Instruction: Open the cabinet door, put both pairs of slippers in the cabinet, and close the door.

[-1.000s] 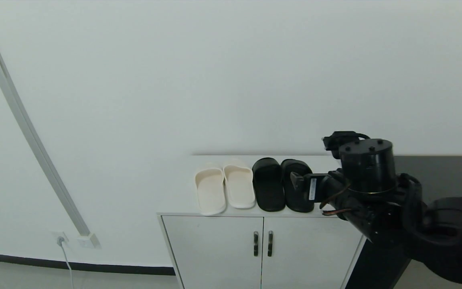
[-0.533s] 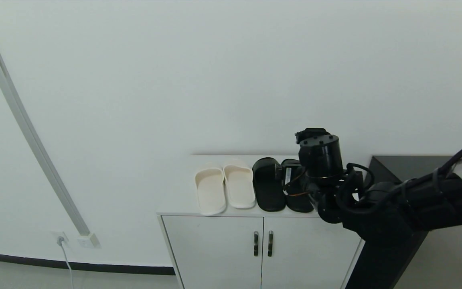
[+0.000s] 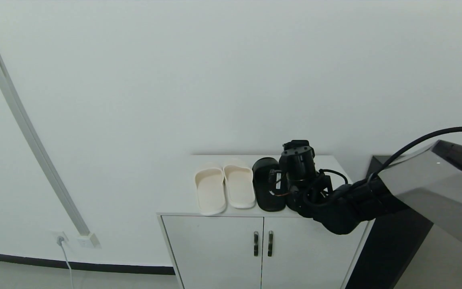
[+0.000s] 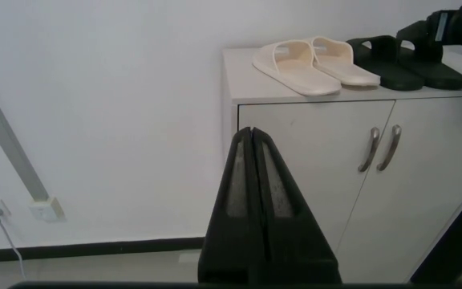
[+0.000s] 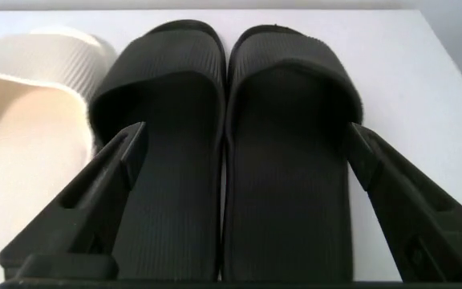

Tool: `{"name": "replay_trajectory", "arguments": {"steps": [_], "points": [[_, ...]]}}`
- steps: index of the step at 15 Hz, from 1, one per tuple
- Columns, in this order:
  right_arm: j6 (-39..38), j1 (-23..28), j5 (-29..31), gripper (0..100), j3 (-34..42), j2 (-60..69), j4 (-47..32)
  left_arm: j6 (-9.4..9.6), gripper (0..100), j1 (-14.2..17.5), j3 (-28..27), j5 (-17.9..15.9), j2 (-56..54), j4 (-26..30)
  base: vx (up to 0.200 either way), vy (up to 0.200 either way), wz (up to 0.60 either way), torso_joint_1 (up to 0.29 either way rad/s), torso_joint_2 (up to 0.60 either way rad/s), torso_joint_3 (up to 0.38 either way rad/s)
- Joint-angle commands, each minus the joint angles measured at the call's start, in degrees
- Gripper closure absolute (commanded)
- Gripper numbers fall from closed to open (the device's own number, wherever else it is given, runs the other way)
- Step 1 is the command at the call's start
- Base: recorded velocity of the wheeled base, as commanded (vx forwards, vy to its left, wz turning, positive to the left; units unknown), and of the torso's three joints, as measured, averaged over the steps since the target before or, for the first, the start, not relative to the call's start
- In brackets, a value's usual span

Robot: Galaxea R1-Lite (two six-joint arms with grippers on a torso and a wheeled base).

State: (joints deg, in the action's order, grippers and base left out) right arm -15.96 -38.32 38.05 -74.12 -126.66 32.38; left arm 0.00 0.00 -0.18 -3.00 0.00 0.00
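Cabinet (image 3: 211,253), lower centre of the head view, both doors shut; cream slippers (image 3: 238,186) and black slippers (image 3: 268,188) sit side by side on its top. Right gripper (image 5: 243,140) is spread wide over the black pair. Left gripper (image 4: 252,135) is pressed closed, apart from the cabinet.

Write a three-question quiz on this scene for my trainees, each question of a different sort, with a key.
1. True or false: the cabinet doors are closed.
2. In the right wrist view, what lies between the right gripper's open fingers? A) white slippers B) black slippers C) door handles
3. Fill in: the left gripper's fingers are ____.
Key: 1 true; 2 B; 3 shut.
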Motion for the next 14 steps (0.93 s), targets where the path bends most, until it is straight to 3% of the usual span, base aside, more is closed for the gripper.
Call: {"name": "replay_trajectory", "arguments": {"steps": [1,14], "points": [[0.0,1.0,-0.1,0,-2.9,-3.9,0.0,0.00,100,0.0,0.0,0.0,0.1,0.0,0.000,0.000,0.00,0.000,0.00,0.000],[0.5,5.4,-2.0,0,-22.7,-17.0,-5.5,0.00,100,0.0,0.0,0.0,0.1,0.0,0.000,0.000,0.00,0.000,0.00,0.000]]}}
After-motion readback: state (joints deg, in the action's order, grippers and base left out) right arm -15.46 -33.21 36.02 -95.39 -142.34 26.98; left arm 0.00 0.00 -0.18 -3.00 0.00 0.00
